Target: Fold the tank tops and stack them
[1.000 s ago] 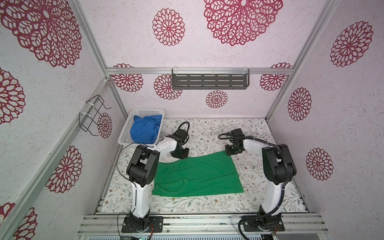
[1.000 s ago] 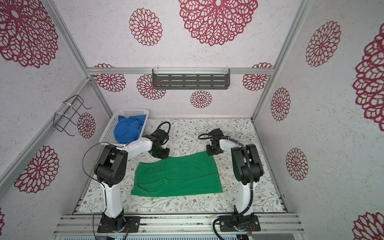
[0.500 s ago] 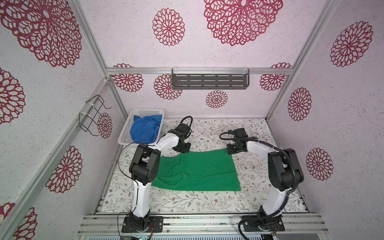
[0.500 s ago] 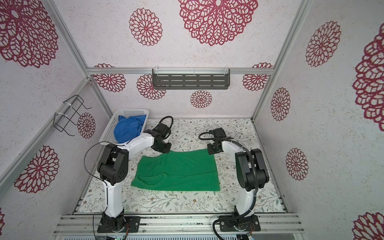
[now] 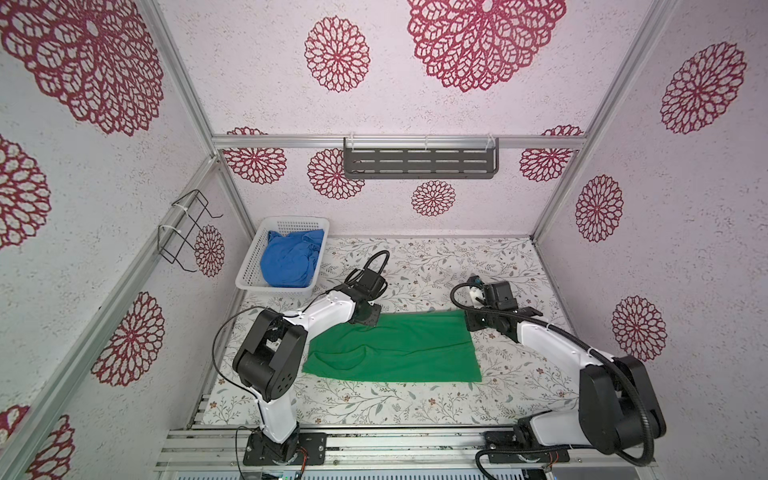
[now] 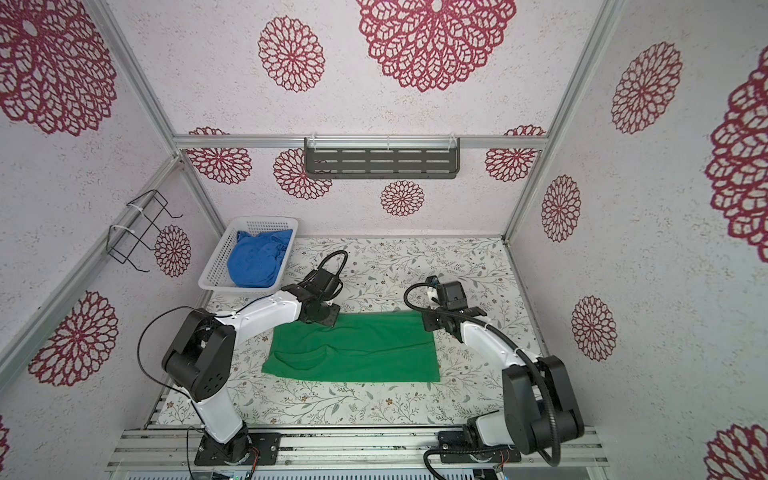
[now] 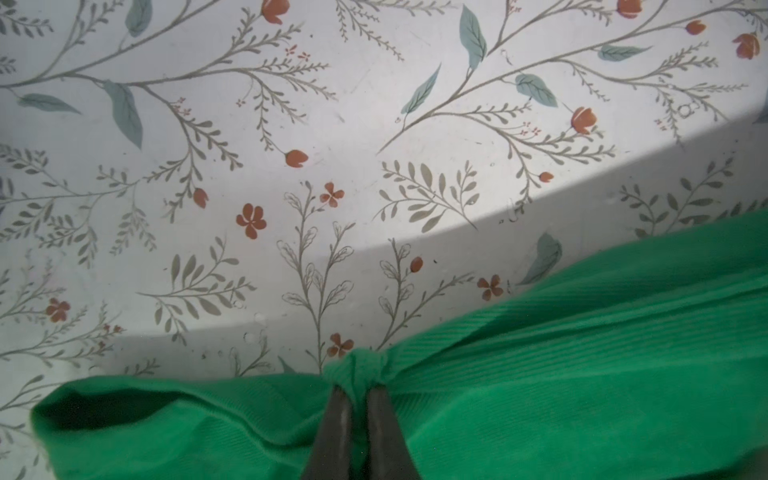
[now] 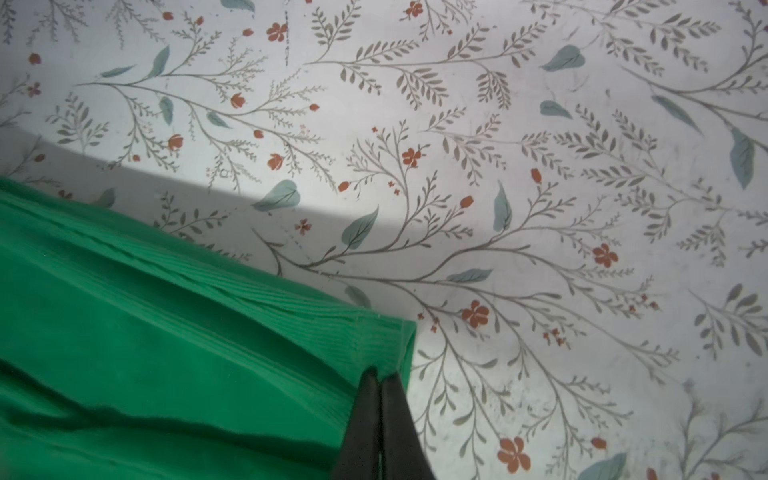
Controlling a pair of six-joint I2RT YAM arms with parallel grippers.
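Since a second ago both arms have risen and the far edge of the green tank top [image 5: 395,353], which then sloped up toward the right, now looks almost level from above.

The walls [image 5: 249,83] are pale and rough-textured, printed with large crimson flower medallions and framed by bare aluminium bars at the corners. The table [image 5: 436,266] carries a white covering with grey sprigs, teal leaves and small rust-red blossoms. Both wrist views show a soft shadow band across it next to the cloth.

The green tank top lies spread in the middle of the table as a wide, roughly rectangular shape with a few folds near its left end. A white perforated basket [image 5: 251,257] sits in the far left corner, and the blue tank top [image 5: 291,259] is bunched inside it. A grey slotted shelf [image 5: 419,162] hangs on the back wall and a black wire rack [image 5: 187,228] on the left wall.

The left gripper [image 7: 359,388] pinches a gathered bit of the green top's far edge. The right gripper [image 8: 379,376] is clamped on its far right corner.
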